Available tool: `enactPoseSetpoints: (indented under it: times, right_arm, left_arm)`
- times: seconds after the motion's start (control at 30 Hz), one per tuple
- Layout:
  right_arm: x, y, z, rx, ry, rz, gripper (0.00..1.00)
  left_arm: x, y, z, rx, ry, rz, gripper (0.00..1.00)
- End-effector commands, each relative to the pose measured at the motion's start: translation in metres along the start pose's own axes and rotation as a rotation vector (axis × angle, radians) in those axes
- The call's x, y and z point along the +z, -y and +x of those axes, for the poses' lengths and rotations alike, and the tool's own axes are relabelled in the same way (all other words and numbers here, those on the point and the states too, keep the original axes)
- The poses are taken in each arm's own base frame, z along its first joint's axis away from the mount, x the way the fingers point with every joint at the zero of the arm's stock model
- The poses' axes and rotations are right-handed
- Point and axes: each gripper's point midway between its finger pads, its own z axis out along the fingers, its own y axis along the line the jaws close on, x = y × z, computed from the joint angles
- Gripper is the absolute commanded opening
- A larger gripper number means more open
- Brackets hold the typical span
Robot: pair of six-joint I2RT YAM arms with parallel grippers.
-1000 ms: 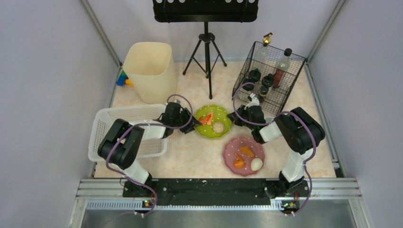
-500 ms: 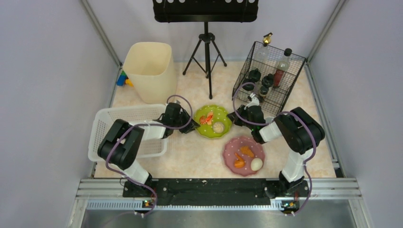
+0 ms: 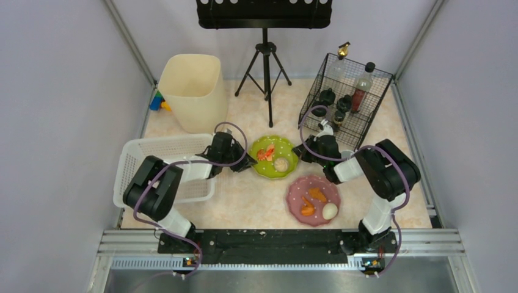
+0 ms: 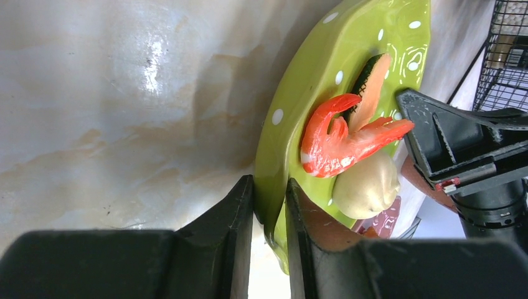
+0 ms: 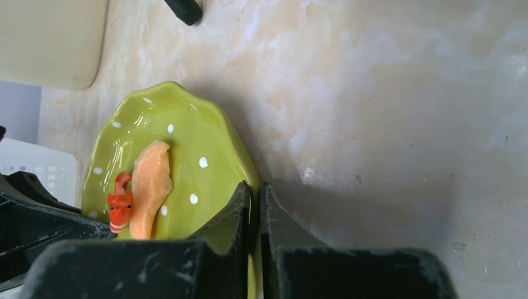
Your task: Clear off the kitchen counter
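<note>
The kitchen counter [image 3: 244, 201], a wide beige-pink marbled tabletop, lies under both pairs of jaws. Beyond the left jaws stands a tall cream plastic bin [image 3: 192, 91]. Directly behind them a white slotted plastic basket [image 3: 137, 162] sits at the counter's left edge. Beyond the right jaws a black wire rack [image 3: 342, 104] holds bottles whose labels are too small to read. A black tripod stand [image 3: 266, 67] is planted farther back, between the two.

Between the two sets of jaws lies a scalloped, white-dotted ceramic green plate [image 4: 311, 81]. The left gripper [image 4: 269, 187] is clamped on its near-left rim. The right gripper [image 5: 255, 190] is pinched onto the opposite rim. A round pink plate [image 3: 313, 198] lies just nearer than the right jaws, close to the green plate, and carries orange pieces and a white egg [image 3: 330, 211].

Bare counter opens on the outer side of each pair of jaws, and nearer than the left jaws up to the front edge.

On the green plate, just past the left fingertips, are a red plastic shrimp [image 4: 336, 143], a pale round lump [image 4: 367, 187] and an orange slice [image 5: 149, 187].
</note>
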Motion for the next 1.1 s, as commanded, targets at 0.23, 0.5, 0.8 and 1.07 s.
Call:
enactPoseSetpoints:
  times: [0.23, 0.5, 0.8, 1.07]
  right_arm:
    - [-0.029, -0.067, 0.096, 0.028, -0.383, -0.224, 0.00]
    - [-0.029, -0.085, 0.097, 0.007, -0.389, -0.250, 0.00]
    - [-0.029, -0.094, 0.101, -0.004, -0.396, -0.267, 0.00]
    - [-0.028, -0.094, 0.107, -0.003, -0.408, -0.271, 0.00]
  left_arm:
    - [-0.034, 0.115, -0.003, 0.115, 0.018, 0.397, 0.25]
    - [-0.036, 0.121, -0.002, 0.123, 0.022, 0.417, 0.39]
    - [-0.027, 0.123, 0.004, 0.119, 0.009, 0.427, 0.41]
    - [-0.025, 0.136, 0.012, 0.118, 0.015, 0.485, 0.37]
